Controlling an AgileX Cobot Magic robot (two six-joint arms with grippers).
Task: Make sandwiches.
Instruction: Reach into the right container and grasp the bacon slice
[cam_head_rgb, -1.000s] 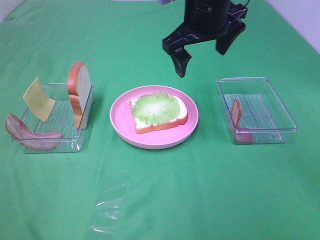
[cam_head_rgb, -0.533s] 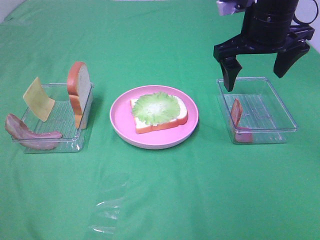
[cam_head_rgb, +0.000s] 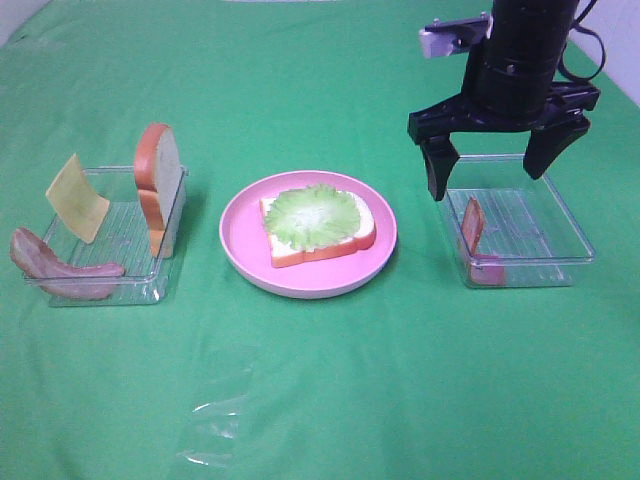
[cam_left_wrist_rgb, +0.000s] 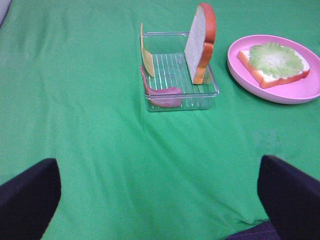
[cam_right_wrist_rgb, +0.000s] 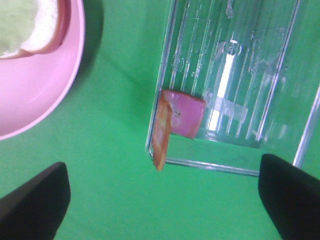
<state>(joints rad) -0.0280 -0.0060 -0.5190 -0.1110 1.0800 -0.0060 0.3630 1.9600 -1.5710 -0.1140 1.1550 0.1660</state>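
Clear film (cam_head_rgb: 215, 430): I see it crumpled on the green cloth (cam_head_rgb: 330, 390), nearest of all.
Left gripper (cam_left_wrist_rgb: 159, 200): its jaws are spread wide and released, with only bare cloth between them. It is well apart from the left tray (cam_head_rgb: 100, 292).
Left bacon strip (cam_head_rgb: 60, 272): it is draped over that tray's near-left corner, long axis running left to right along the near wall.
Cheese square (cam_head_rgb: 77, 198): it stands on edge in the left tray, tilted and leaning at the left wall.
Upright bread slice (cam_head_rgb: 160, 185): it stands on its flat end against the tray's right wall, rounded top pointing up.
Pink plate (cam_head_rgb: 245, 240): it sits in the middle, between the two trays.
Flat bread slice (cam_head_rgb: 320, 252): it lies flat on the plate, long side running left to right.
Lettuce leaf (cam_head_rgb: 313, 215): it is spread on top of that slice.
Right bacon strip (cam_head_rgb: 473, 225): it is in the near-left corner of the right tray (cam_head_rgb: 530, 272). One end rears up along the left wall and the other lies on the floor.
Right gripper (cam_head_rgb: 487, 180): it points down over the right tray, jaws released and fully apart, gripping nothing. The bacon is just near of its scene-left finger.
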